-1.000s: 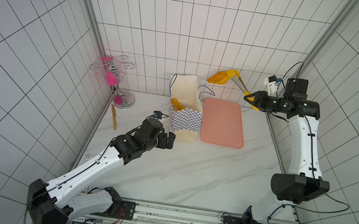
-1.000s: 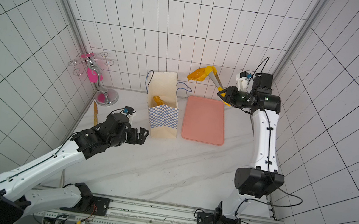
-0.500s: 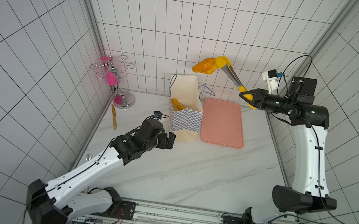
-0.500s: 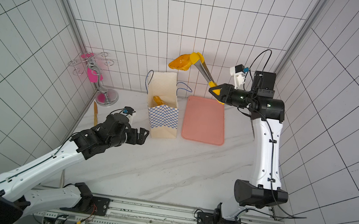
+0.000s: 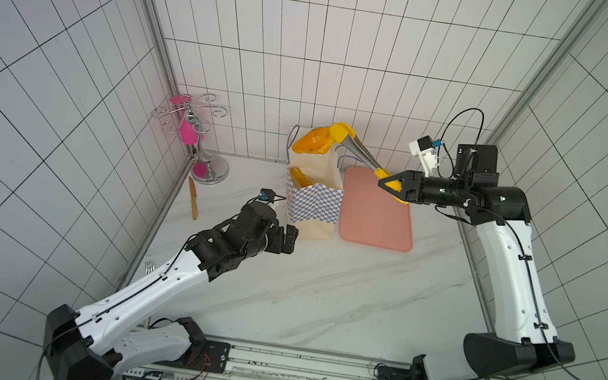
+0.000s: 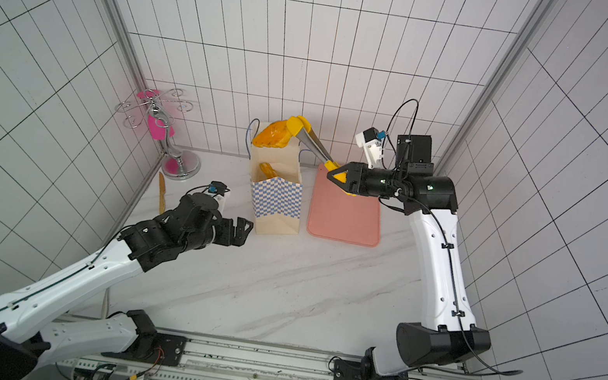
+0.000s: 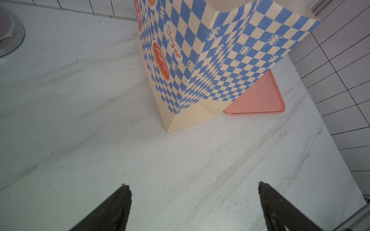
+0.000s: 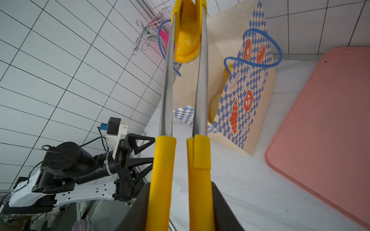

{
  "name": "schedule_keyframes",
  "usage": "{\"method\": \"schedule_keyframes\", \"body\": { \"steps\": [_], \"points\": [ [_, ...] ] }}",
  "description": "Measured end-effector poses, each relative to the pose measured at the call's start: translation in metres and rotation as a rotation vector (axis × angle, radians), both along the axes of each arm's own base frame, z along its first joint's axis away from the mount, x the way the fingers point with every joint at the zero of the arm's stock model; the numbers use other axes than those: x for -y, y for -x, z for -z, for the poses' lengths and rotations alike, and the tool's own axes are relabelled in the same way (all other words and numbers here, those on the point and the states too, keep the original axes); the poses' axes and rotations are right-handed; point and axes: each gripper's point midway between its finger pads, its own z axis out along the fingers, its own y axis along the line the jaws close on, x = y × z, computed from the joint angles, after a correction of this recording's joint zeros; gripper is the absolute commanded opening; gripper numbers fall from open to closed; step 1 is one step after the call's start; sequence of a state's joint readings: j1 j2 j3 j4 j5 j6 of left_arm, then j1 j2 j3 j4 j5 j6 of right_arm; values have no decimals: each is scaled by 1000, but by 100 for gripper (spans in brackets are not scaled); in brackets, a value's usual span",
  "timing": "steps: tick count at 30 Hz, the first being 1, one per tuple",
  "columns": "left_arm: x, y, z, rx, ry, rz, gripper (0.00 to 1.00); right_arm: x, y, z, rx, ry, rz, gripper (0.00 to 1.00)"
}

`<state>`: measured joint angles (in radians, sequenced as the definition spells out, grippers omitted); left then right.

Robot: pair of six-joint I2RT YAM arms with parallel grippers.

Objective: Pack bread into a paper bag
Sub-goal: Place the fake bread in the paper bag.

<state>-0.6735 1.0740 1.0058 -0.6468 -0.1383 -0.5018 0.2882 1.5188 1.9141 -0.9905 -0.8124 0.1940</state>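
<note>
The tall checkered paper bag (image 5: 312, 208) (image 6: 277, 205) stands open beside the tray. My right gripper (image 5: 391, 183) (image 6: 339, 178) (image 8: 180, 204) is shut on the yellow handles of the tongs (image 5: 360, 154) (image 8: 169, 80). The tongs pinch a golden bread piece (image 5: 311, 144) (image 6: 271, 138) (image 8: 188, 46) right above the bag's mouth. Another bread piece (image 5: 299, 176) (image 6: 268, 169) lies inside the bag. Well above the table, just left of the bag's base (image 7: 192, 118), my left gripper (image 5: 284, 239) (image 6: 241, 230) (image 7: 193, 186) is open and holds nothing.
The flat pink tray (image 5: 375, 218) (image 7: 258, 100) (image 8: 330, 120) lies bare to the right of the bag. A metal stand with pink parts (image 5: 196, 134) is in the back left corner. A slim orange knife (image 5: 192, 199) and a fork (image 5: 148, 266) lie along the left wall.
My right arm has swung the tongs and the bread leftward, from above the tray's far edge to over the bag's mouth. The left arm has stayed put.
</note>
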Motion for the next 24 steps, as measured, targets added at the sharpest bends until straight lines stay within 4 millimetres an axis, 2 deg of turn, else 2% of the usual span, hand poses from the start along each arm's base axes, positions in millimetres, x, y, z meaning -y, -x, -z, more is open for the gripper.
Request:
{"method": "schedule_keyframes", "body": {
  "steps": [4, 8, 10, 24],
  "points": [
    [1, 0, 0, 0, 0, 2, 99, 2, -3, 17, -32, 30, 16, 11],
    [2, 0, 1, -2, -2, 4, 99, 2, -4, 22, -30, 45, 21, 27],
    [2, 0, 2, -5, -4, 5, 99, 2, -3, 22, -23, 49, 17, 31],
    [3, -1, 6, -15, -14, 7, 99, 4, -5, 23, -6, 66, 28, 43]
  ]
}}
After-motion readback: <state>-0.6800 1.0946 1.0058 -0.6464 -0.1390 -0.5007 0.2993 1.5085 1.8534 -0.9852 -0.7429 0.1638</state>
